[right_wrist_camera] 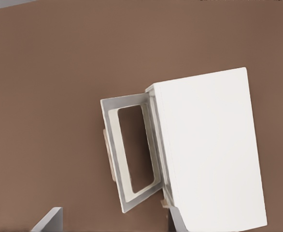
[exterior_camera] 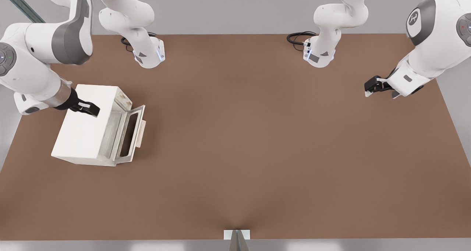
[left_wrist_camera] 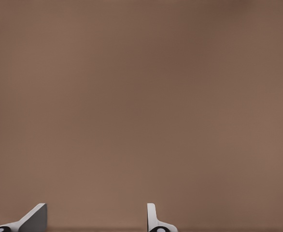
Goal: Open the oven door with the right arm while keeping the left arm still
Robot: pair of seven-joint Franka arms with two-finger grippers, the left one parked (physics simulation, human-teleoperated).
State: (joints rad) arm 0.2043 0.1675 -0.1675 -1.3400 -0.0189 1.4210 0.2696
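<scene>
The cream oven [exterior_camera: 82, 133] stands on the brown table at the front view's left. Its door [exterior_camera: 129, 133] hangs partly swung out, showing the greyish inside [exterior_camera: 111, 131]. The dark window and the tan bar handle [exterior_camera: 141, 128] face away from the box. From the wrist, the oven's top [right_wrist_camera: 214, 145], the door frame [right_wrist_camera: 111, 145] and a sliver of the handle [right_wrist_camera: 106, 145] show from above. My gripper [exterior_camera: 90, 109] hovers over the oven's top, clear of the door and handle. It is open with nothing between its fingers, and both fingertips show at the wrist picture's edge.
Both arm bases [exterior_camera: 149, 54] [exterior_camera: 319, 56] stand at the table's far edge with black cables beside them. The parked arm's gripper [exterior_camera: 372, 86] hangs over the table at the front view's right. A small white bracket [exterior_camera: 236, 235] sits at the near edge.
</scene>
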